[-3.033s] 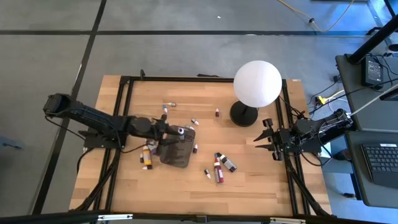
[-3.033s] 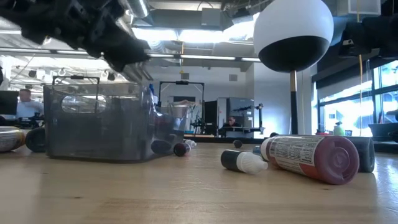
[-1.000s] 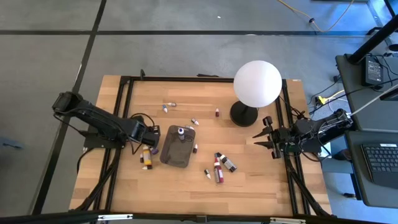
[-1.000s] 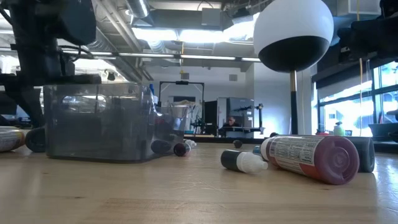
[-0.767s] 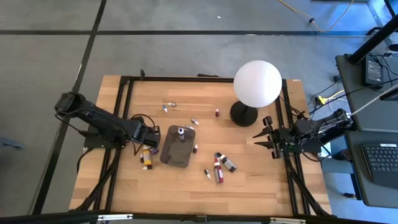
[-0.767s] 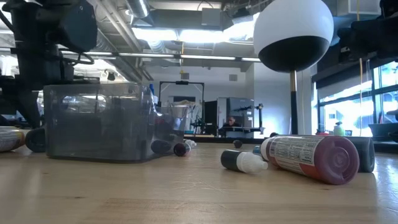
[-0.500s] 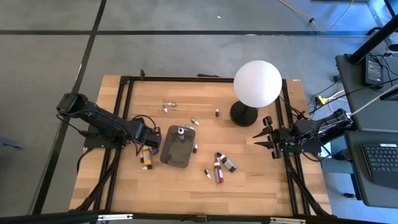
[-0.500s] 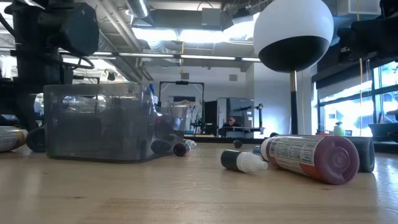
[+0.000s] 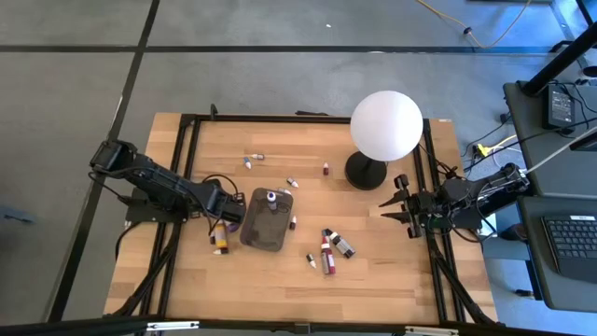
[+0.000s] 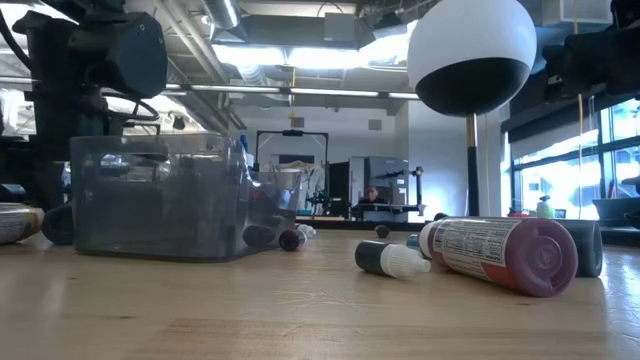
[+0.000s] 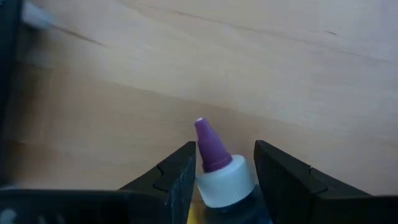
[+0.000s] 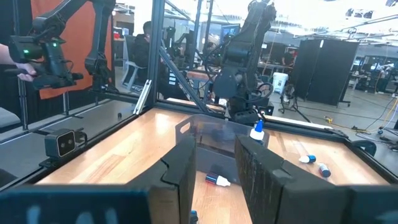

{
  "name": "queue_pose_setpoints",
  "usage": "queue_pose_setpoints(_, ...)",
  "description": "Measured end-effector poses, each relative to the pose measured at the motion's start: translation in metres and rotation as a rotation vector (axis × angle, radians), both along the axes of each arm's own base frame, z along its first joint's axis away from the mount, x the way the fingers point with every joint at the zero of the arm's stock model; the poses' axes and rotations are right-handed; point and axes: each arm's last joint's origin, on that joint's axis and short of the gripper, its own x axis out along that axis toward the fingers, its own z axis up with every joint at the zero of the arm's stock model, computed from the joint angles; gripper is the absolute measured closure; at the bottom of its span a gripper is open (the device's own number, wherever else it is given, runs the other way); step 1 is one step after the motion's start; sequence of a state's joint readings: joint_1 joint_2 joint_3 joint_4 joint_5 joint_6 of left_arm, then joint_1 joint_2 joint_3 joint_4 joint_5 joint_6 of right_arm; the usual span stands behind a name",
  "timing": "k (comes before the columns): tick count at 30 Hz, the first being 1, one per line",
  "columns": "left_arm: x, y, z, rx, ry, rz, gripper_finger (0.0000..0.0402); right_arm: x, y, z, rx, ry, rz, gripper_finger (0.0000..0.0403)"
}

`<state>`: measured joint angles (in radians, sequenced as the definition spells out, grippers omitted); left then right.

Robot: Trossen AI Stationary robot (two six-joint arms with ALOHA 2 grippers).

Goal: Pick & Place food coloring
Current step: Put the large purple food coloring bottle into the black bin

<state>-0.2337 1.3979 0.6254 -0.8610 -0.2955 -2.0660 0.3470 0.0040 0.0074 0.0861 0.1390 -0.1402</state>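
We have the left gripper [image 9: 227, 217] low at the left side of the grey tray [image 9: 266, 233], over the bottles lying there on the tabletop [image 9: 373, 271]. Its wrist view shows a purple-tipped dropper bottle [image 11: 221, 171] between the jaws, long axis along the fingers, tip pointing away. Jaws partly open, flanking the white collar; contact looks close but we can't confirm a squeeze, so we call it staged, not lifted. One bottle [image 9: 271, 197] already in the tray's far end. The rest lie scattered around the tray. Right gripper [image 9: 403, 208] waits at the right edge, jaws partly open, holding nothing. Left arm is clearly nearer.
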Motion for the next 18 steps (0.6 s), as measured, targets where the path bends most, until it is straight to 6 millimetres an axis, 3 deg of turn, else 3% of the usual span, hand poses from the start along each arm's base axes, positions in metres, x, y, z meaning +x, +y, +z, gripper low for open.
queue_pose_setpoints(7,0.0103,-0.0022,0.0000,-0.009,-0.075,-0.114,0.0246,0.0000,0.0000,-0.0001,0.000,0.001,0.000,0.0289)
queue_pose_setpoints(18,0.0100,-0.0028,0.0002,-0.027,-0.049,-0.191,0.0245,0.0000,0.0000,-0.0001,0.000,0.001,0.000,0.0289)
